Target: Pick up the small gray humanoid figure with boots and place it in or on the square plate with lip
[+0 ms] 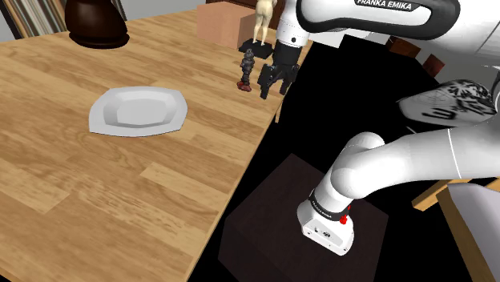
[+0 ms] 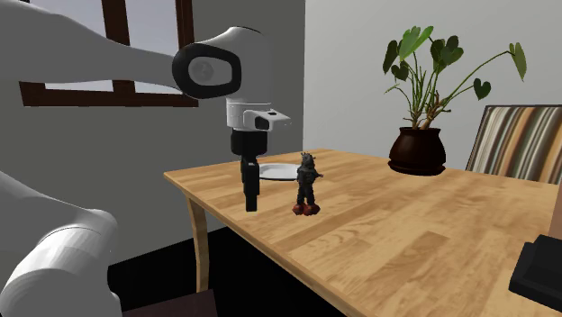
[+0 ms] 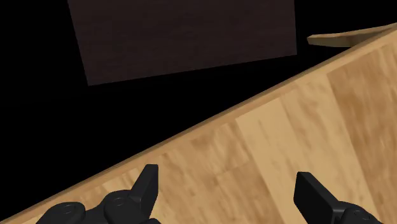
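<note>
Gaping beside the figure (image 2: 307, 185), the claw (image 1: 273, 90) overlooks the table edge (image 3: 254, 105).

A white square plate with a raised lip (image 1: 138, 110) sits on the light wooden table (image 1: 96, 192). Near the table's edge a small dark humanoid figure with reddish boots (image 1: 247, 70) stands upright, just beside the black end effector (image 1: 274, 82), whose fingers are spread.

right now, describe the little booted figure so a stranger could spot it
Find the wooden table and follow its edge to the black gripper. The figure stands upright just beside it, on the side toward the plate. It is small and dark with reddish boots, unlike the pale figurine farther back.
</note>
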